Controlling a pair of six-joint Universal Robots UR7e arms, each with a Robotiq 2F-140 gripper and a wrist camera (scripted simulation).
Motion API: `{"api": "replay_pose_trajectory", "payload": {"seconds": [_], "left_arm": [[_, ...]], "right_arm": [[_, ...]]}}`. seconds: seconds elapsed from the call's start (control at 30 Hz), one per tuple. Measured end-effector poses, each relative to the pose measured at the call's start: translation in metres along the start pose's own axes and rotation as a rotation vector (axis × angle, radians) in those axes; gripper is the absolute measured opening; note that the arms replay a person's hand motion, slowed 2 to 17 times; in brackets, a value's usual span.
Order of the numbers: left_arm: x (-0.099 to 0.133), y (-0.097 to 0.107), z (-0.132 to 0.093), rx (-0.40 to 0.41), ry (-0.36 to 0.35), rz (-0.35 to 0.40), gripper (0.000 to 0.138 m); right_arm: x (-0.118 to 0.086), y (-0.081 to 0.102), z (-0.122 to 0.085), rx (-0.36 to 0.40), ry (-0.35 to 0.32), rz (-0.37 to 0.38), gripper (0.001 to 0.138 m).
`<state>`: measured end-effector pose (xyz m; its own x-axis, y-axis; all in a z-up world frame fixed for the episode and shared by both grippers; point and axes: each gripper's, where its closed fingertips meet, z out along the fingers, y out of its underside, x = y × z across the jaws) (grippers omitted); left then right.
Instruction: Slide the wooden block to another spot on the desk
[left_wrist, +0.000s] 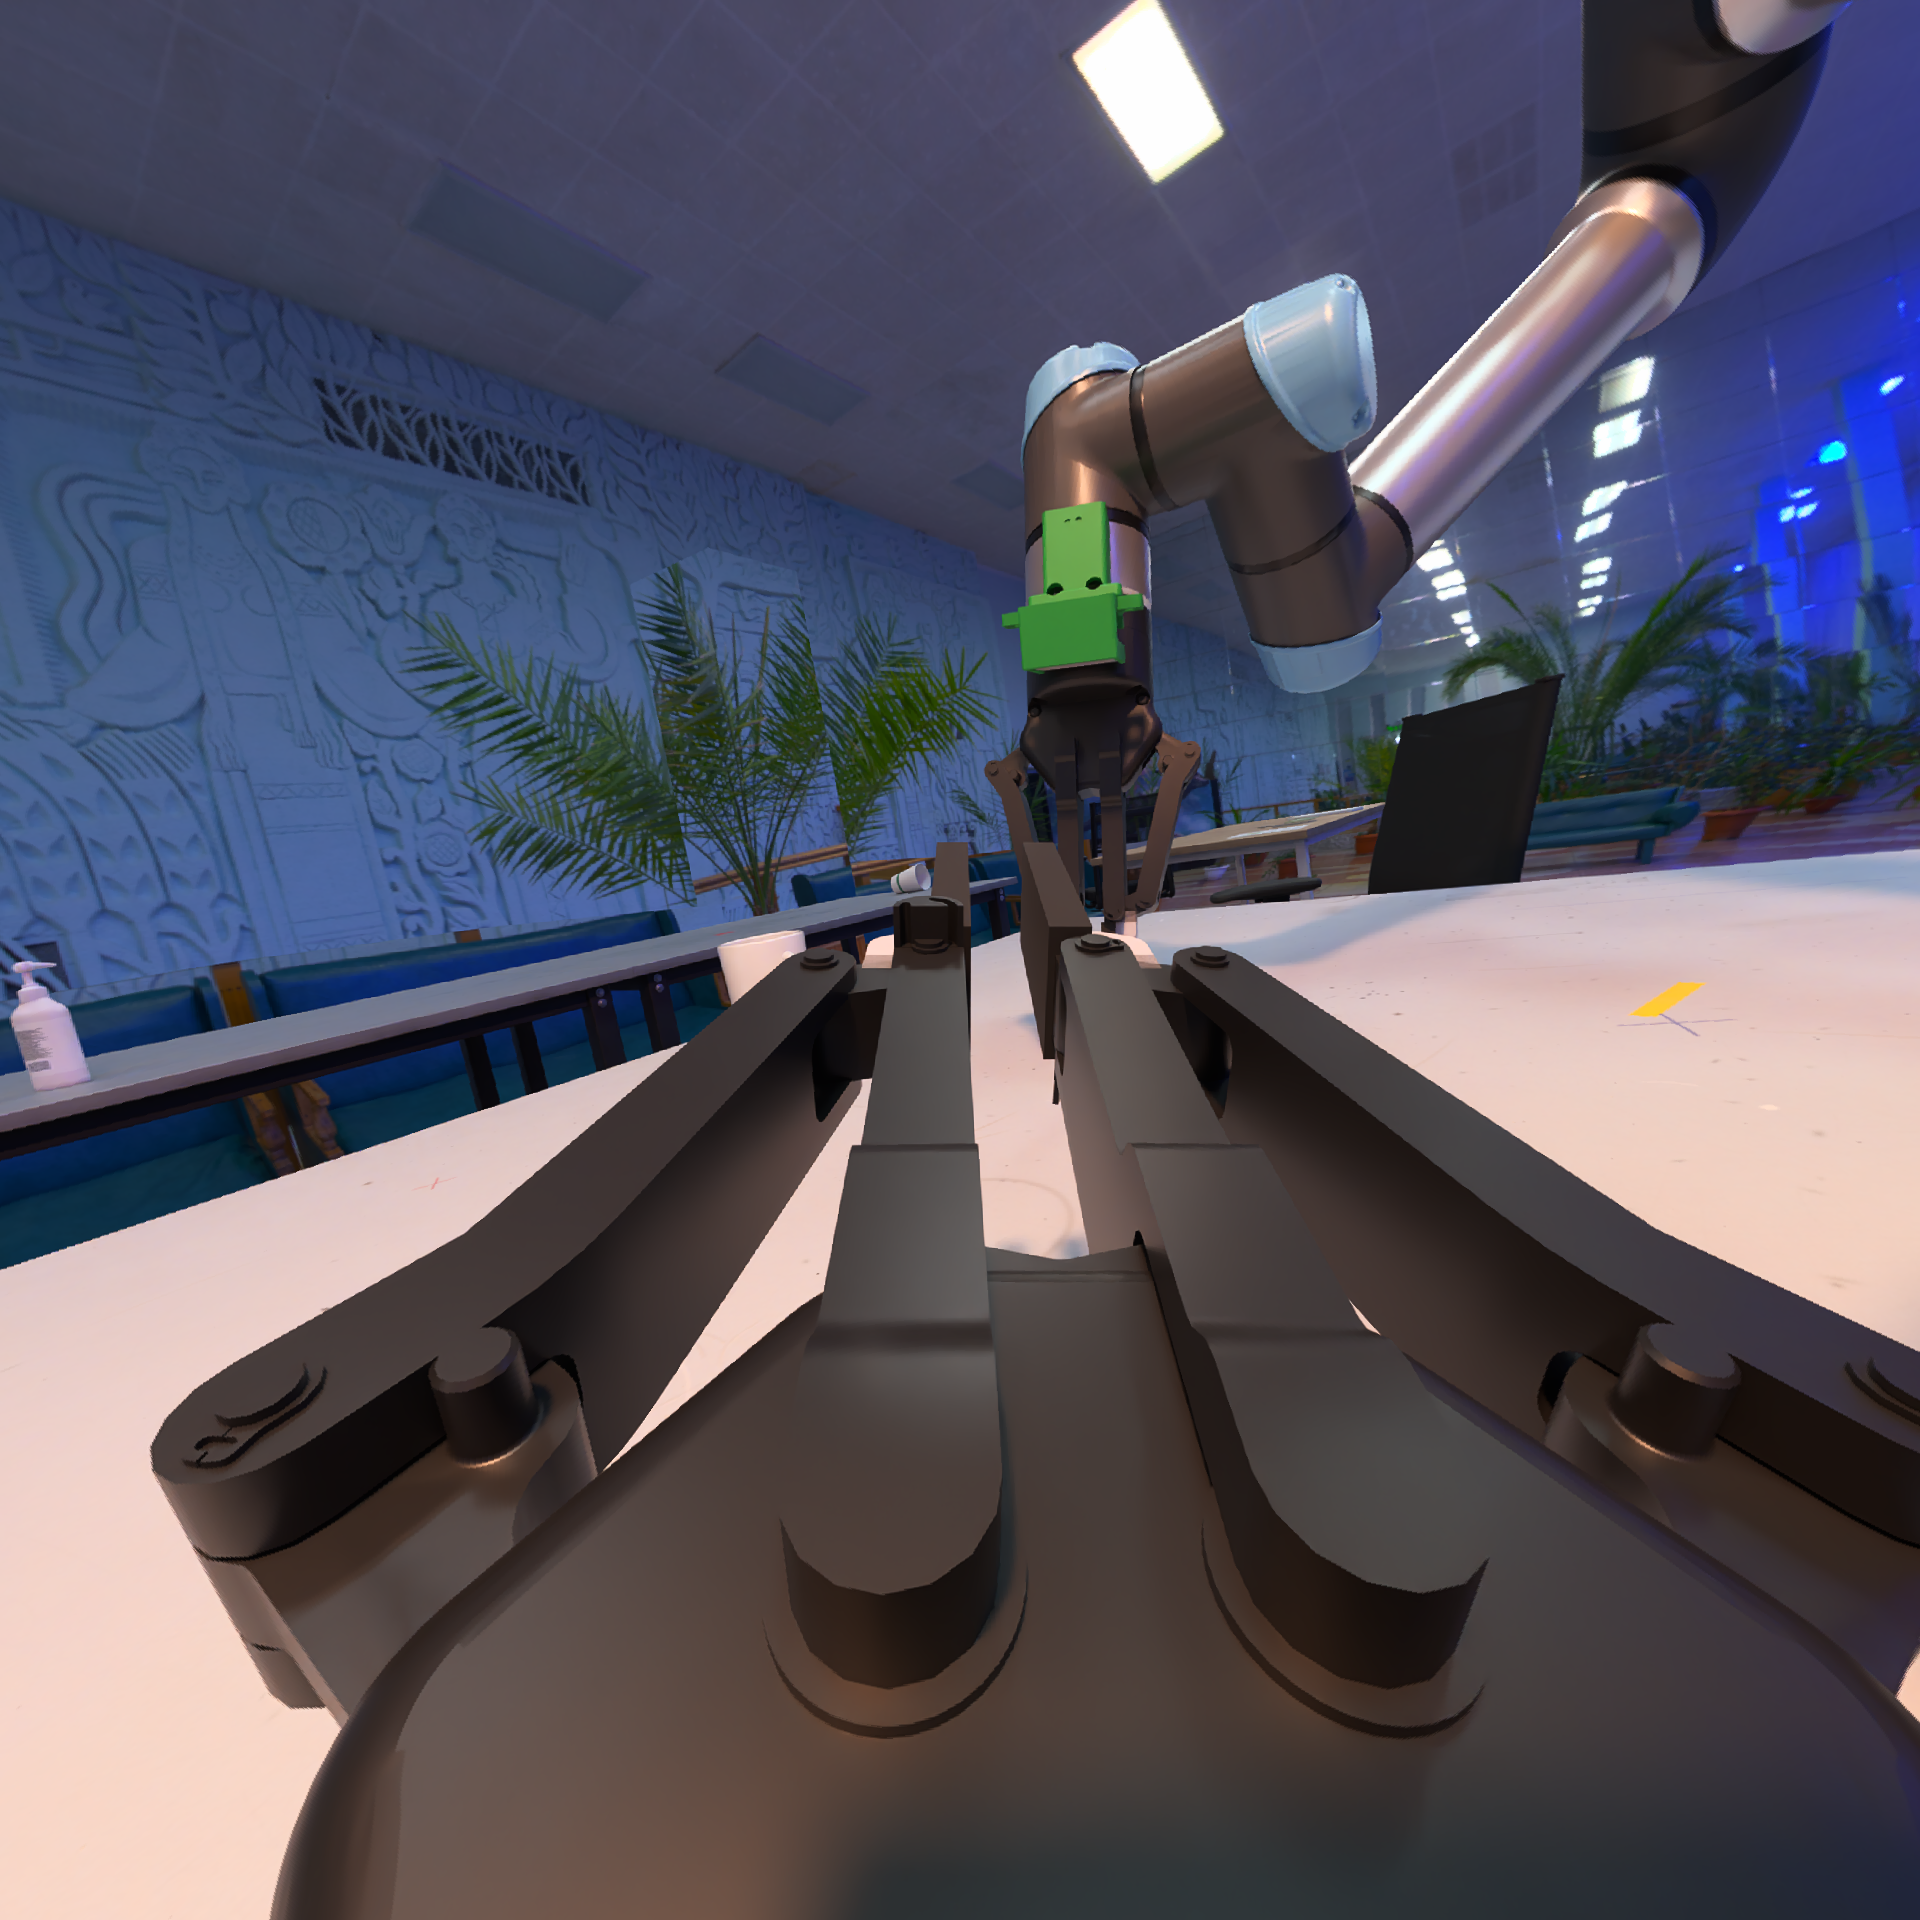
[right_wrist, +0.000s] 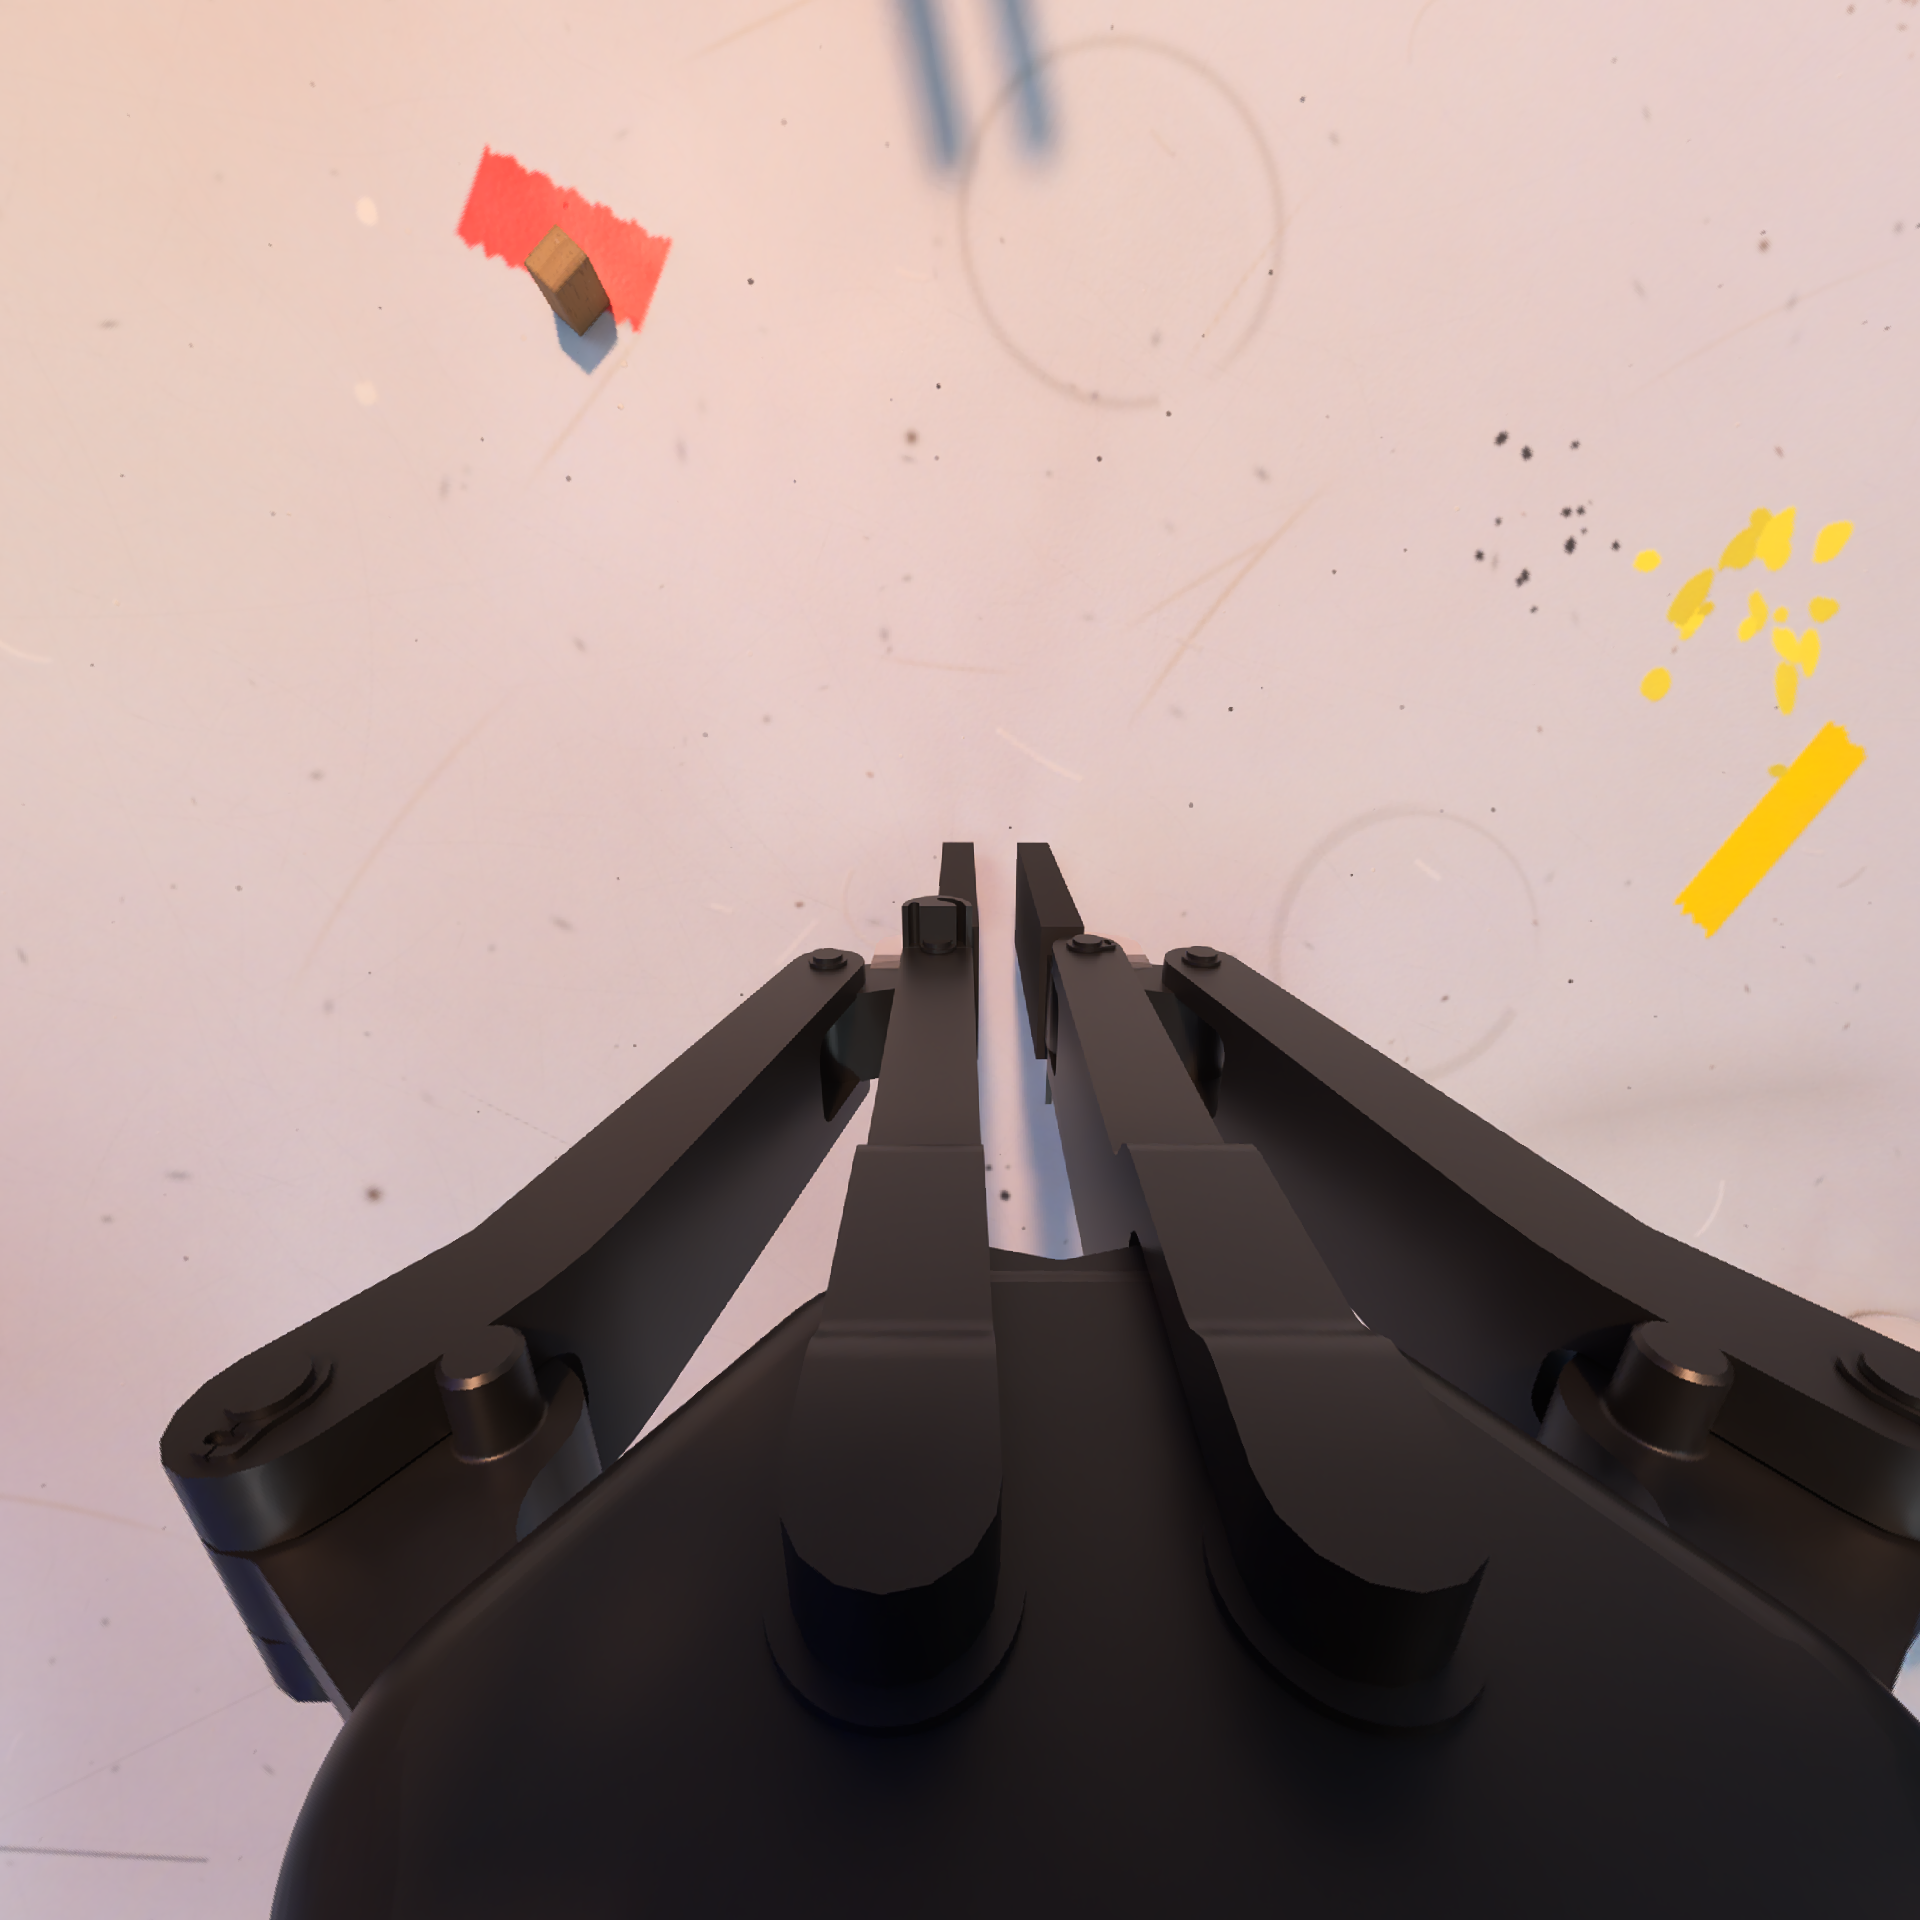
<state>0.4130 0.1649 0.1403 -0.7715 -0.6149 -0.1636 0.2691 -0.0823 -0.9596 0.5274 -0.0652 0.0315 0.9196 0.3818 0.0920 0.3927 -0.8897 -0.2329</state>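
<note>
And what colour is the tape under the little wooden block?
Red. The tape under the wooden block shows best in the right wrist view.

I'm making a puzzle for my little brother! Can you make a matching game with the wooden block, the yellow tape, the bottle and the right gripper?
Things:
1. wooden block
2. yellow tape strip
3. white pump bottle
4. right gripper

Descriptions:
A. on a far table
B. standing on a red tape patch
C. nearly closed, empty
D. flat on the desk, beside yellow flecks

Pairs: 1-B, 2-D, 3-A, 4-C

Small brown wooden block (right_wrist: 566, 278) on red tape (right_wrist: 561, 234)
</note>
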Motion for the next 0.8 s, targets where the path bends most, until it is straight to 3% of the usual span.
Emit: {"api": "replay_pose_trajectory", "payload": {"seconds": [0.6,0.8], "left_arm": [[0.0,0.003,0.002,-0.013,0.013,-0.007,0.014],[0.001,0.001,0.002,-0.003,0.015,-0.007,0.014]], "right_arm": [[0.0,0.004,0.007,-0.038,-0.046,-0.006,0.008],[0.002,0.0,-0.007,-0.027,0.008,0.035,0.008]]}}
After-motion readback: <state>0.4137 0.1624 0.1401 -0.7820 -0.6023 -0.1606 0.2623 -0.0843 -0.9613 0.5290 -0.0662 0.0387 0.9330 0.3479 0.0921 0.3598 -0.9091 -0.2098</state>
